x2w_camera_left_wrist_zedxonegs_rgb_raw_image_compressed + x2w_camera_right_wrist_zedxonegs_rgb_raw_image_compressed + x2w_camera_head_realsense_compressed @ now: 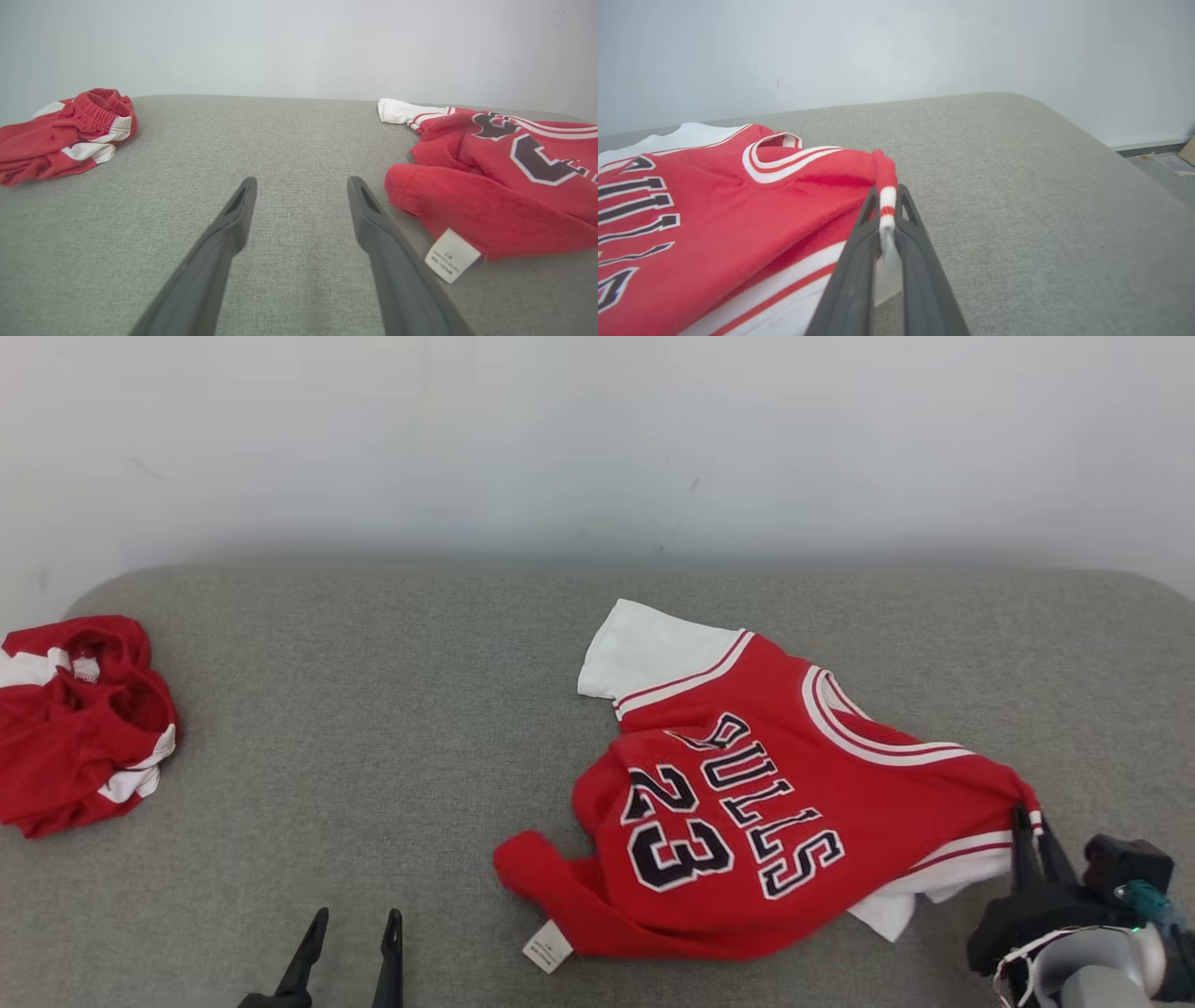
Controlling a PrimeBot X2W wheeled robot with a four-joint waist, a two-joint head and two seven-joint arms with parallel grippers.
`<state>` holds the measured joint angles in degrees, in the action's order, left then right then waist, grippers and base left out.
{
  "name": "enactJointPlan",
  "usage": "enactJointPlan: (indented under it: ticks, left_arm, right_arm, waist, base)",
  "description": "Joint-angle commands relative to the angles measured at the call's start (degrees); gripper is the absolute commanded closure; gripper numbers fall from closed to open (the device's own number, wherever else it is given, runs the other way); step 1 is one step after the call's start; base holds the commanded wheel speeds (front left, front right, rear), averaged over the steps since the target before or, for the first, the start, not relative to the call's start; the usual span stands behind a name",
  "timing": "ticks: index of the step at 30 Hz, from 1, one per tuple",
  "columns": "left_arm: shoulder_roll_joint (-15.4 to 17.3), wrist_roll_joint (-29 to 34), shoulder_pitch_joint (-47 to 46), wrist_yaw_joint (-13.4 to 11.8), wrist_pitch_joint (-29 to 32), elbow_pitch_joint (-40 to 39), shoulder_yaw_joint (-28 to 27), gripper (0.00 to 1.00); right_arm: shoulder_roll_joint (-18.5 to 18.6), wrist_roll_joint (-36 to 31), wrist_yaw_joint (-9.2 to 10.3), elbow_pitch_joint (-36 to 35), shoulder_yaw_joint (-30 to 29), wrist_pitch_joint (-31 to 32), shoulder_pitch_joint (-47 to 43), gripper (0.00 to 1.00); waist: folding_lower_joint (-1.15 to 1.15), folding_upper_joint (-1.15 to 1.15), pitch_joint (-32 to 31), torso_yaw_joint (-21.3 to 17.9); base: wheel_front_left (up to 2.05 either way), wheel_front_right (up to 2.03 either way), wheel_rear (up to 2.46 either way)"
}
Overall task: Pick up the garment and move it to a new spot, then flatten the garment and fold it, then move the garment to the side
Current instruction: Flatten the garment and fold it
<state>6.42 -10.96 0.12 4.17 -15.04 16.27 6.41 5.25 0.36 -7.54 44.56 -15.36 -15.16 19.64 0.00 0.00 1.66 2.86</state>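
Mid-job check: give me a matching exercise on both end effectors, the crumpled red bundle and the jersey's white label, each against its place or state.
Things
1. left end effector
2. right end effector
3. crumpled red bundle
4. white label

Places or states
A. at the near edge of the jersey, lying on the grey surface
B. shut on the jersey's striped edge
C. open, nothing between its fingers
D. far left on the grey surface, apart from the jersey

Pairs: 1-C, 2-B, 3-D, 4-A

Head view high, downward; wrist views low; all share garment [766,803].
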Motion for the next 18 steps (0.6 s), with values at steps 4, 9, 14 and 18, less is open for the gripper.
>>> enactJointPlan:
  ticks: [4,9,14,18]
  left_arm:
    - [-1.05,0.94,1.04,0.79,-0.11,0.91,0.03,0.0]
    - [-1.82,1.42,1.05,1.56,-0.12,1.99,0.22,0.0]
    - [-2.26,1.75,0.75,2.18,-0.12,2.49,0.29,0.0]
    - [-2.5,2.34,0.76,2.5,-0.12,2.52,0.41,0.0]
  right_arm:
    - [2.04,-1.18,0.11,-1.41,-2.99,-0.08,-0.8,1.0]
    - [2.71,-2.17,0.11,3.07,-4.56,-0.09,0.68,0.63]
    - [1.44,-1.45,0.11,0.55,-3.6,-0.08,0.65,0.0]
    - [-0.12,-0.72,0.11,-9.67,-2.85,-0.09,-3.02,0.0]
  waist:
    - [0.0,0.0,-0.78,-1.14]
    - [0.0,0.0,-1.1,-1.75]
    - [0.0,0.0,-1.2,-1.92]
    - [0.0,0.0,-1.09,-2.11]
  base:
    - [0.0,0.0,0.0]
    - [0.0,0.0,0.0]
    - [0.0,0.0,0.0]
    - [0.0,0.0,0.0]
